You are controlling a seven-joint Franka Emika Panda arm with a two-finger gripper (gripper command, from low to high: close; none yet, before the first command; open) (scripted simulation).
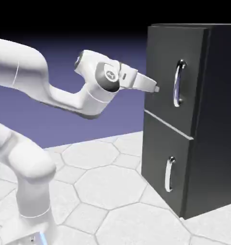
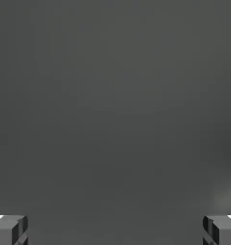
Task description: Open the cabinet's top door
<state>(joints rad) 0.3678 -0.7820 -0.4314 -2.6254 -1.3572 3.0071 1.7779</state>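
Cabinet: the tall matte black cabinet (image 1: 206,119) stands on the hexagon-tiled floor (image 1: 103,186) at the exterior view's right, its front turned toward the arm.
Top door: the top door (image 1: 172,76) takes up the upper part of the front and sits flush, shut; its long curved chrome handle (image 1: 178,83) runs vertically near the door's right edge.
Lower door: the lower door (image 1: 166,165) lies beneath it, also shut, with a shorter chrome handle (image 1: 169,173).
Arm: the white arm (image 1: 64,95) reaches level from the left toward the top door.
Tool: the tool (image 1: 156,89) points at the top door's left part, close to the panel and left of the long handle; whether it touches the door cannot be told.
Tool state: fingers spread wide apart, nothing between them.
Hand view: filled by flat dark grey door surface, with the two grey fingertips (image 2: 9,229) at the bottom corners.
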